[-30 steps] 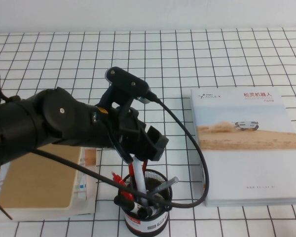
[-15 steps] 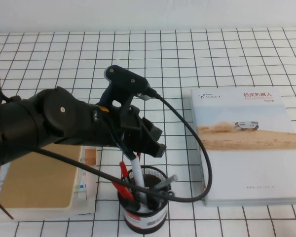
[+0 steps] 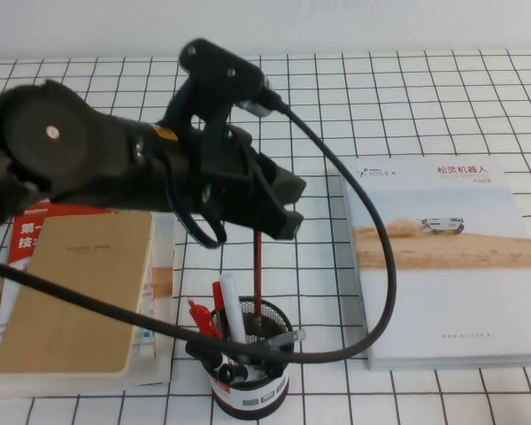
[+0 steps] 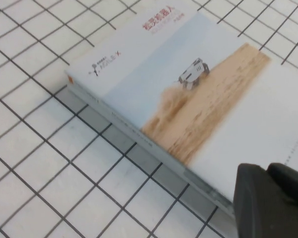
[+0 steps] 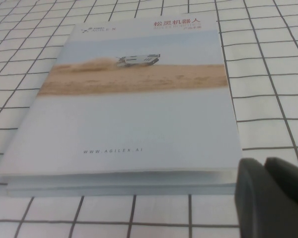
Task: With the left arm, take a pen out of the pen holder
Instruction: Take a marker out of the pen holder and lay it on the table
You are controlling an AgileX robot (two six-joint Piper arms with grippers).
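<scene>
A black mesh pen holder (image 3: 248,379) stands near the table's front edge with a white marker (image 3: 231,305), a red-capped pen (image 3: 202,317) and several dark pens in it. My left gripper (image 3: 279,211) hovers above it, shut on the top of a thin red pen (image 3: 258,274). The pen hangs straight down, its lower end still inside the holder's mouth. In the left wrist view the left gripper (image 4: 269,198) shows pressed-together fingers and the pen is hidden. My right gripper (image 5: 268,198) is shut and sits away from the white book (image 5: 134,99).
The white book (image 3: 442,257) lies right of the holder. A brown notebook (image 3: 75,292) tops a stack of books at the left, over a red cover (image 3: 25,237). The left arm's black cable (image 3: 388,266) loops down beside the holder.
The left gripper shut on the red pen and the arm rose, drawing the pen partway out of the holder. The holder shifted slightly.
</scene>
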